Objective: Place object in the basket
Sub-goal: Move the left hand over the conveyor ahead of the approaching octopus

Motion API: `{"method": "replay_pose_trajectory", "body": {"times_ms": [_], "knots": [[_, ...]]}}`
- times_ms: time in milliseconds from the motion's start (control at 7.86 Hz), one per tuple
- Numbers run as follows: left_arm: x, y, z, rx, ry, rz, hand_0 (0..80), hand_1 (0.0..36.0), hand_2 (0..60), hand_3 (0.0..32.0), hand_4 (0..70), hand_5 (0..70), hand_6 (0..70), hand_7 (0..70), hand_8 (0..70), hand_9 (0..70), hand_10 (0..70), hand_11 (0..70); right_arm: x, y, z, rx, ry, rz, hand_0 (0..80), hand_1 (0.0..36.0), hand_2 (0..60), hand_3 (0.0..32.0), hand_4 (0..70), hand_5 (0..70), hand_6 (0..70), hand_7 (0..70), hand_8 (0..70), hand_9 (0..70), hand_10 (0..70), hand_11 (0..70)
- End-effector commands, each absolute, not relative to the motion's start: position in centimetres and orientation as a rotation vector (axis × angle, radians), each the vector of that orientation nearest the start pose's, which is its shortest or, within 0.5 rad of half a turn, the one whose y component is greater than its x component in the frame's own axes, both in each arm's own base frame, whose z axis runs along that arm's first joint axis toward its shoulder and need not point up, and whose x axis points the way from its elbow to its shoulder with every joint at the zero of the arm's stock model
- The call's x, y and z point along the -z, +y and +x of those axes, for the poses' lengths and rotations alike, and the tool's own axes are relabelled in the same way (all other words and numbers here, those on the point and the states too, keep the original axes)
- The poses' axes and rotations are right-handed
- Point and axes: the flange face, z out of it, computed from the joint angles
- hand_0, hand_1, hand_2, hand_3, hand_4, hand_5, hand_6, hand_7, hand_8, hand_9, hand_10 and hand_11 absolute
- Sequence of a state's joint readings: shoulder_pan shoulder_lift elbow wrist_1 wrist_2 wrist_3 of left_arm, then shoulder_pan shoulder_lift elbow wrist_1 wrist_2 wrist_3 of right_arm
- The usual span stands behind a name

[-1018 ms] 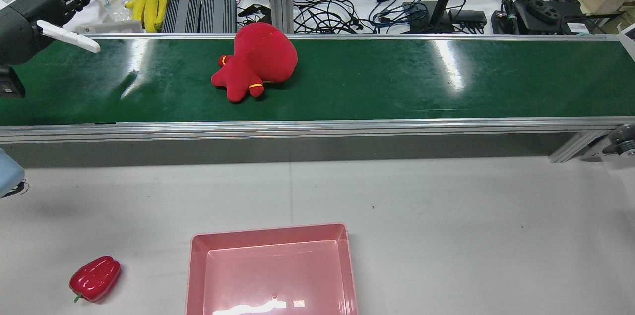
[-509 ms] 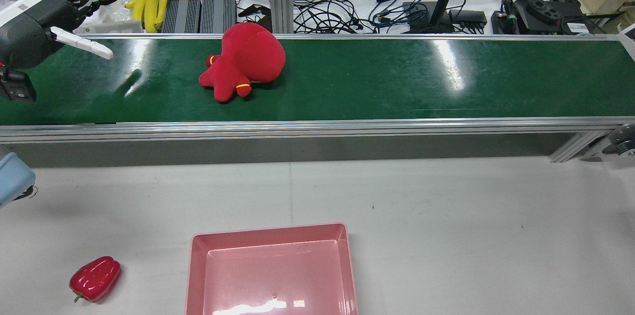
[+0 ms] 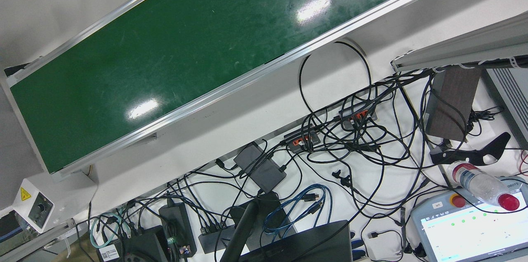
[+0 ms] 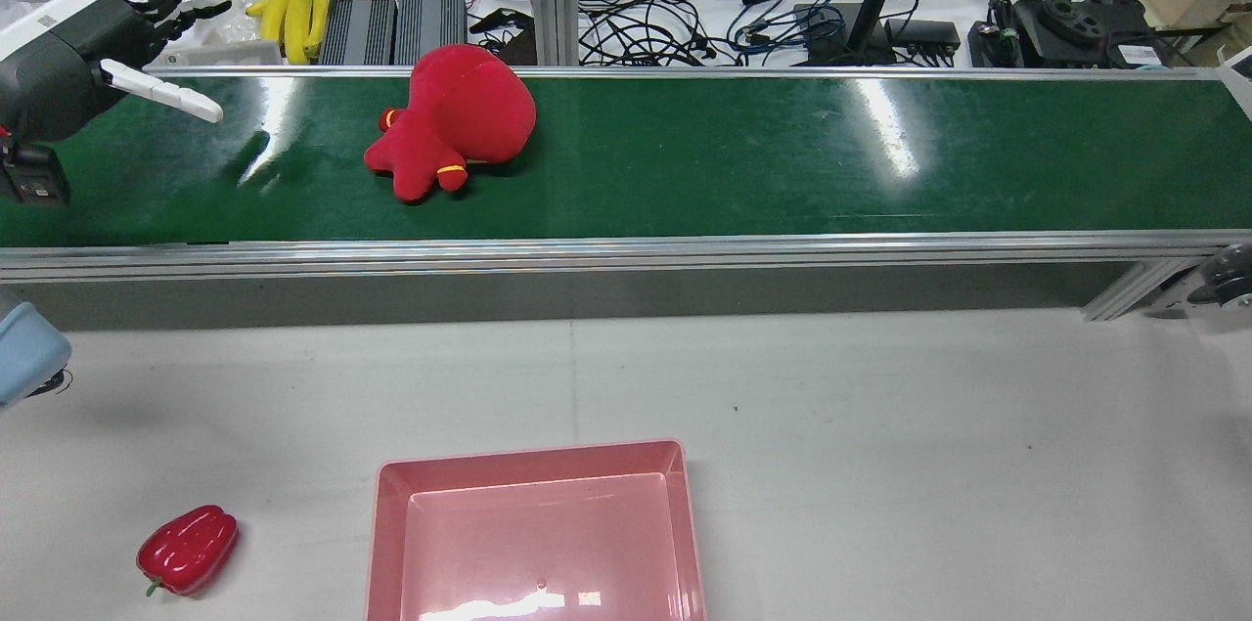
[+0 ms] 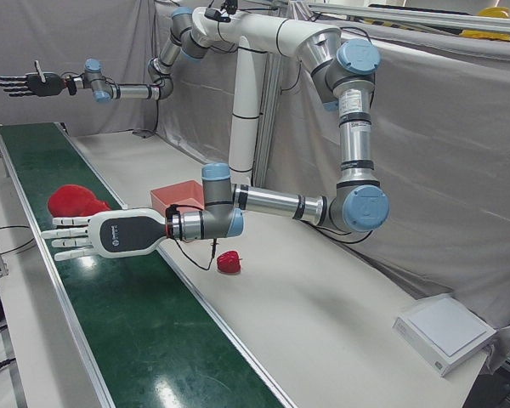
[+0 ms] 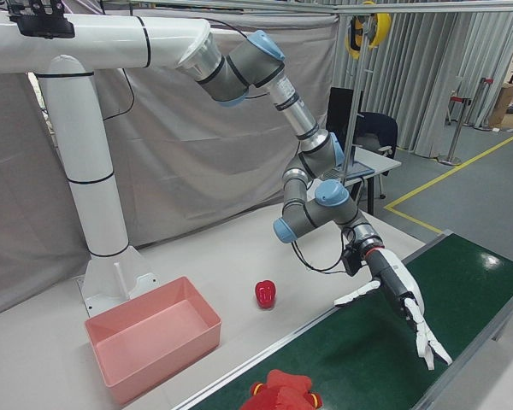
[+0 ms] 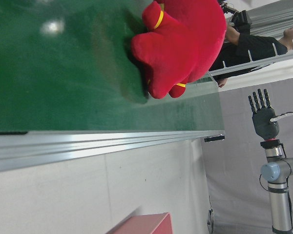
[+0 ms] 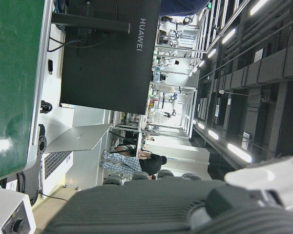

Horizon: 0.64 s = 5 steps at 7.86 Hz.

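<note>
In the right hand view a black monitor carries the word "HUAWEI". My left hand hovers over the left end of the green belt, fingers spread wide and holding nothing. The red plush toy, soft with yellow bands, lies on the belt and has moved left since a second ago. The pink basket stands on the table. My right hand is raised, fingers apart.

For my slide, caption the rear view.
Open left hand waits over green conveyor as red plush toy approaches.
</note>
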State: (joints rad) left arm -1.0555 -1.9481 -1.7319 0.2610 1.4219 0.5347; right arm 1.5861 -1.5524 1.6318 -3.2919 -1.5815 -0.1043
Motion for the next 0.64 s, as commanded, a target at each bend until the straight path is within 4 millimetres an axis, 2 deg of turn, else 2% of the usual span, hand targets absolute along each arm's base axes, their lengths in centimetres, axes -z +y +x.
{"method": "replay_pose_trajectory", "body": {"times_ms": [0, 509], "knots": [[-42.92, -60.73, 17.39, 1.504, 2.157, 0.142, 60.9, 19.6, 0.0, 0.0, 11.1, 17.9, 2.6, 2.1, 8.1, 13.1, 0.0, 0.0, -66.27, -48.90, 13.97, 2.350, 2.189, -0.118, 0.0, 0.0, 0.0, 0.0, 0.0, 0.0, 0.0, 0.0, 0.0, 0.0, 0.0, 0.0], [-43.40, -60.70, 17.48, 1.510, 2.146, 0.141, 60.8, 19.4, 0.0, 0.0, 10.4, 17.2, 2.4, 2.0, 8.0, 13.0, 0.0, 0.0, -66.27, -48.90, 13.97, 2.350, 2.189, -0.118, 0.0, 0.0, 0.0, 0.0, 0.0, 0.0, 0.0, 0.0, 0.0, 0.0, 0.0, 0.0]]}}
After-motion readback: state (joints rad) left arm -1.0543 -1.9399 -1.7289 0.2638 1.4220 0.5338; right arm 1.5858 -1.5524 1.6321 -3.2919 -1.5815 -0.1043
